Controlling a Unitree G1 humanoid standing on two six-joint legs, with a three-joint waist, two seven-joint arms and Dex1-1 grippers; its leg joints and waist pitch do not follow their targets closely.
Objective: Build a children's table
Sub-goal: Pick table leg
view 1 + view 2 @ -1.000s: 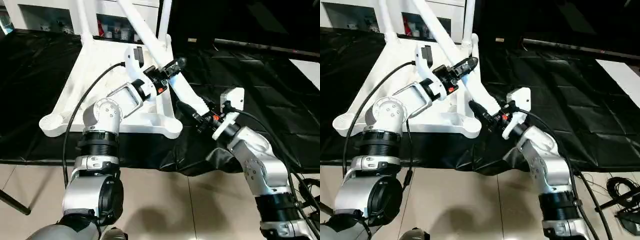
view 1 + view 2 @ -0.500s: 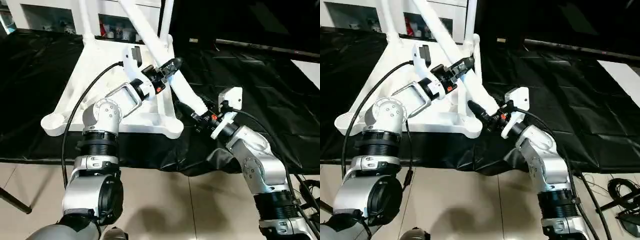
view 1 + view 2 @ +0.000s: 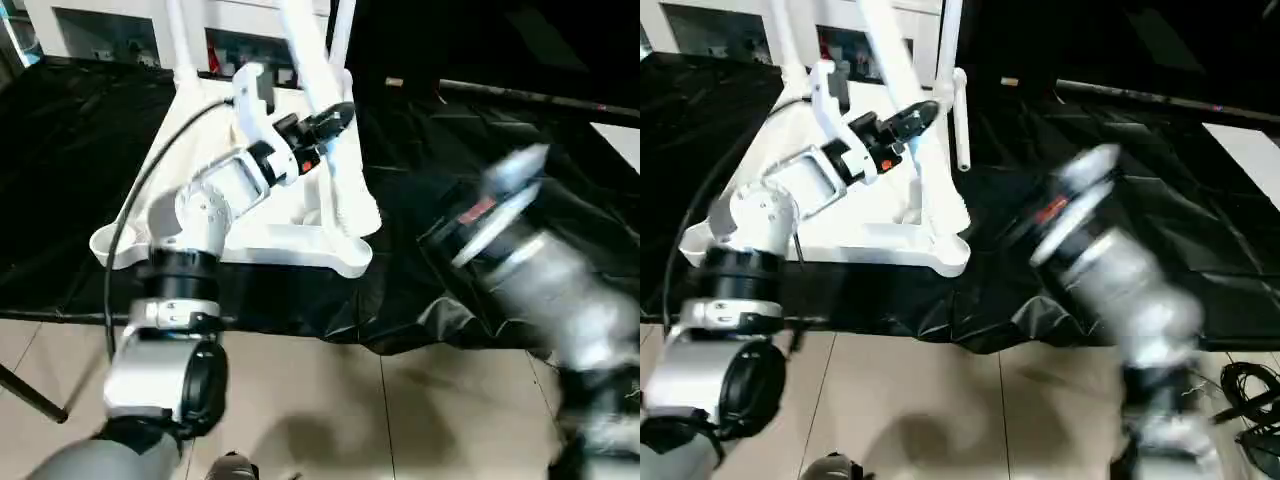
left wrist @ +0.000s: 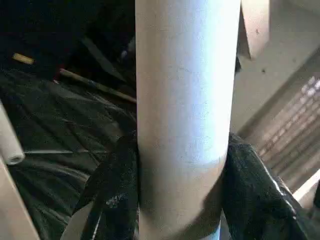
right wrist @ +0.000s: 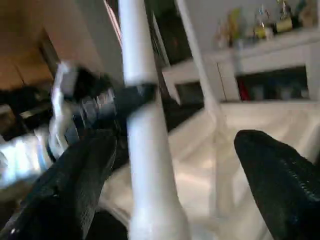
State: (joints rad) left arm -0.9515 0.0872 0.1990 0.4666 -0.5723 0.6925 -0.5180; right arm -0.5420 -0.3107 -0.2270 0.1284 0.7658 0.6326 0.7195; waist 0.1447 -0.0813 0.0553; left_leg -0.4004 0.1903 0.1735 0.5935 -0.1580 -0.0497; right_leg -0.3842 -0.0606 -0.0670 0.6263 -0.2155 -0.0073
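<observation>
The white tabletop (image 3: 262, 240) lies underside up on a black cloth, round sockets at its corners. Two white legs (image 3: 180, 40) stand in its far sockets. My left gripper (image 3: 335, 112) is shut on a third leg (image 3: 345, 175), which slants down to its flared end by the near right corner. In the left wrist view the black fingers (image 4: 114, 195) clamp both sides of that tube (image 4: 185, 100). My right arm (image 3: 530, 260) is a blurred shape off to the right of the table. In the right wrist view my right gripper (image 5: 175, 142) is open, its fingers (image 5: 280, 185) wide apart and clear of the leg (image 5: 145, 125).
A black cloth (image 3: 480, 130) covers the work area down to a tiled floor (image 3: 400, 400). A white cabinet (image 3: 120, 25) with small items stands behind the tabletop. Cables (image 3: 1250, 385) lie on the floor at the right.
My right gripper has let go of the leg's lower end and the arm has swung back to the right. The leg, still in my left gripper, now stands steeper.
</observation>
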